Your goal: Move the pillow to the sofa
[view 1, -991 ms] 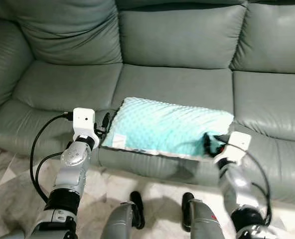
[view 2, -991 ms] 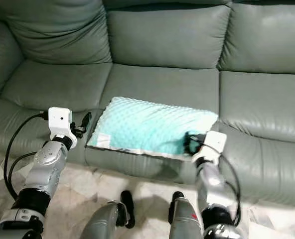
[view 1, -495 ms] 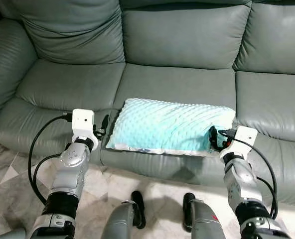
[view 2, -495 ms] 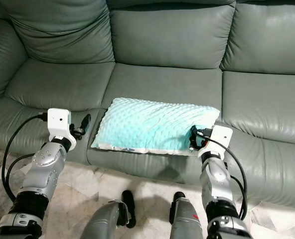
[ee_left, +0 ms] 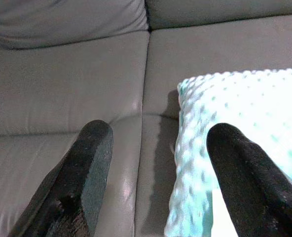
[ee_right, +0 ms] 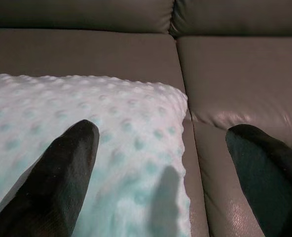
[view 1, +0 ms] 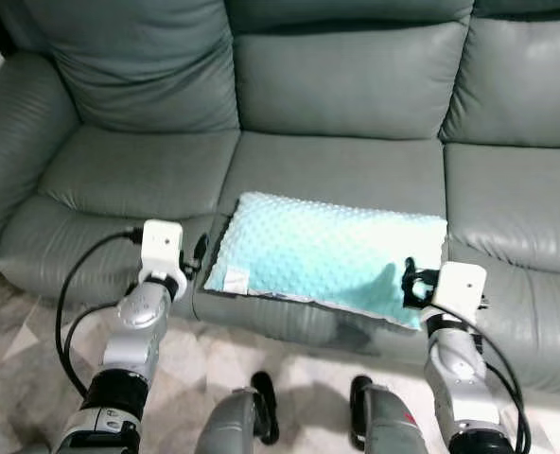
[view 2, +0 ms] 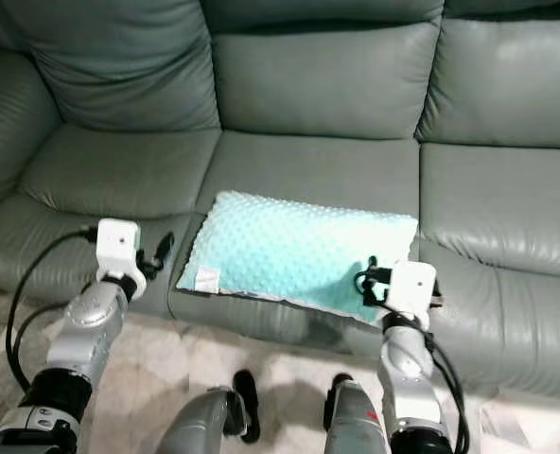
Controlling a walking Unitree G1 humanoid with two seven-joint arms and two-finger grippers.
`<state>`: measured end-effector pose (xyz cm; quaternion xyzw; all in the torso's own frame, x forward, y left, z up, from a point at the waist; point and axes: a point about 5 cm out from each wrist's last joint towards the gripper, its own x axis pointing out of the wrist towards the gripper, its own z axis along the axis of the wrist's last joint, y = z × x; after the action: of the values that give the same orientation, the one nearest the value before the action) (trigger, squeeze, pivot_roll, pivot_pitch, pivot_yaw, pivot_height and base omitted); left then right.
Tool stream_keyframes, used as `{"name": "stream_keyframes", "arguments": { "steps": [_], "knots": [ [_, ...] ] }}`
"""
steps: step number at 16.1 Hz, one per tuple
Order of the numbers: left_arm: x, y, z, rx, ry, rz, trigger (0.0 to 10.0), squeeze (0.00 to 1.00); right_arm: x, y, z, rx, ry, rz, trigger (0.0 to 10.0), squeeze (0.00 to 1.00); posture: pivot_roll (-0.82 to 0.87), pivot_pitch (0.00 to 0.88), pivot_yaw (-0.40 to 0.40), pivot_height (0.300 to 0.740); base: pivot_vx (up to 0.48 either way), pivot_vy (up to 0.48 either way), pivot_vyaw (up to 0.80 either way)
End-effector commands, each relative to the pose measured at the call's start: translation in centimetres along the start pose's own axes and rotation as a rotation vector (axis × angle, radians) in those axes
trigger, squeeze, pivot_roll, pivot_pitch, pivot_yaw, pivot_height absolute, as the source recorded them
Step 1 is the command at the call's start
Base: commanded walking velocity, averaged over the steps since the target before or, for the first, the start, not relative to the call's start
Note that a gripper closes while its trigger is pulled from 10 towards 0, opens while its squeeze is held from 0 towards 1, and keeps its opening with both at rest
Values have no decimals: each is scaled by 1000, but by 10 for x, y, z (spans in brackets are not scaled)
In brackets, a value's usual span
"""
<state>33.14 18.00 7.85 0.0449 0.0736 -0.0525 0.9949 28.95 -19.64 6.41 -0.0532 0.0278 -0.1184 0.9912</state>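
At the bottom of your head-camera frame, the robot's two legs stand on a pale marbled floor, flanked by its silver arms. Your left gripper sits at lower left of the frame, just off the pillow's near-left corner, where a small white label shows; a black cable loops from that wrist. In the left wrist view, the two black fingers are spread wide, with bare seat leather between them and the pillow's dimpled edge beside one finger; neither pinches anything.

Your right gripper sits at lower right, at the pillow's near-right corner. In the right wrist view its fingers are also spread wide: one lies over the pillow's bumpy surface, the other over bare leather beyond the pillow's end. You cannot tell from these views whether that finger touches the fabric.

The pale turquoise dotted pillow lies flat at the centre of the frame, on the middle seat cushion of the grey-green leather sofa, its near edge at the seat's front lip and its long side running across the frame.

Beyond it, across the top of the frame, rise the sofa's three back cushions, and a padded armrest curves down the upper left.
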Motion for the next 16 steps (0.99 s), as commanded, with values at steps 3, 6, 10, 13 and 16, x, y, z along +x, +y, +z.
{"name": "stream_keyframes", "arguments": {
  "steps": [3, 6, 10, 13, 16],
  "knots": [
    [-11, 18, -34, 57, 127, 56, 10000, 0, -12, 38, -13, 13, 66, 210, 10000, 0, -147, 85, 169, 740, 0, 0, 0],
    [-24, 33, -64, 36, 268, 122, 10000, 0, -28, 69, -41, 64, 252, 470, 10000, 0, -163, 20, 164, 740, 0, 0, 0],
    [-28, 23, -81, 16, 388, 44, 10000, 0, -27, 49, -68, 67, 449, 479, 10000, 0, -160, 0, 159, 740, 0, 0, 0],
    [-33, 22, -87, 10, 407, 14, 10000, 0, -31, 26, -90, 123, 601, 427, 10000, 0, -144, 33, 162, 740, 0, 0, 0],
    [-36, 21, -89, -2, 413, -30, 10000, 0, -34, 12, -100, 199, 692, 388, 10000, 0, -119, 75, 166, 740, 0, 0, 0]
  ]
}}
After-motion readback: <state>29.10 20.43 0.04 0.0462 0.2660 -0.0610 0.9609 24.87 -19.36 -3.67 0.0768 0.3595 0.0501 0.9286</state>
